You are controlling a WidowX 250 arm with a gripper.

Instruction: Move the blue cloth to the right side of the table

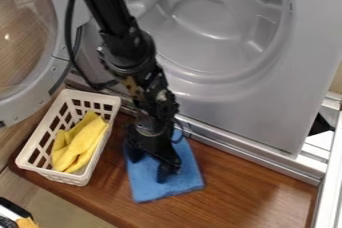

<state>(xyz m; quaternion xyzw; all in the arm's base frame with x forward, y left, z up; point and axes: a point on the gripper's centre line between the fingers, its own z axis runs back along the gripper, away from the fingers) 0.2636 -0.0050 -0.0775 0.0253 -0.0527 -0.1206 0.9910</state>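
My gripper (149, 167) points down, to the right of the basket as the camera sees it, with its jaws parted and, as far as I can judge, nothing clamped between them. The blue cloth (175, 186) lies directly below my gripper, also right of the basket, flat on the table. Its long axis runs away from the machine toward the near edge, roughly alongside the basket's long side. Relative to my gripper, the cloth extends mainly toward the near edge and toward the side farther from the basket; my jaws are over its middle, nearer the basket-side border. I cannot tell whether the jaw tips press on the fabric or hang just above it. Next outward is the white basket (45, 171), which holds a yellow cloth (80, 142) and serves as the reference for all positions. The wooden table (260, 192) continues on the far side of the blue cloth from the basket; I take this to be the target side. Behind the basket and table is the grey machine cavity (207, 22). Judged step: secure the blue cloth, then transfer it directly away from the basket. Close on a raised fold if one can be formed; otherwise, press lightly and drag. Caution: flat fabric is likely to slip from a shallow pinch, and a one-sided pull may rotate or bunch it.
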